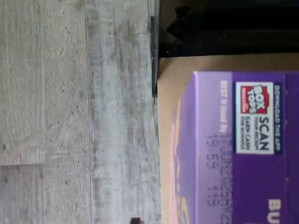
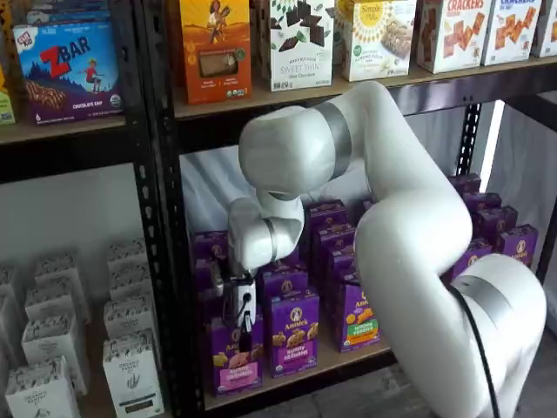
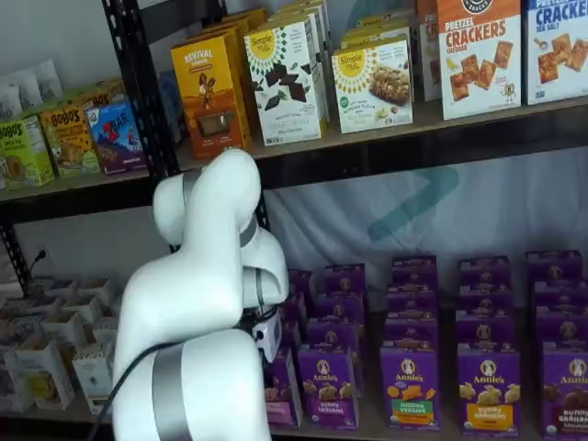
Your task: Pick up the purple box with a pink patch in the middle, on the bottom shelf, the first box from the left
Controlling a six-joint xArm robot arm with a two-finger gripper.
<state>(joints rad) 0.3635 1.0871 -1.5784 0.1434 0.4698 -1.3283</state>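
Purple box [image 2: 235, 357] seen upright at front left corner of bottom shelf [image 2: 296, 376]; hand [image 2: 241, 320] lowered beside it for top-down grab; finger state cannot be told, gap hidden

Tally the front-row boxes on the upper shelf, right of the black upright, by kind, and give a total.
Front row of the upper shelf, as seen in a shelf view:
Orange Revival box: 1
Simple Mills boxes: 2
Crackers boxes: 2
Total: 5
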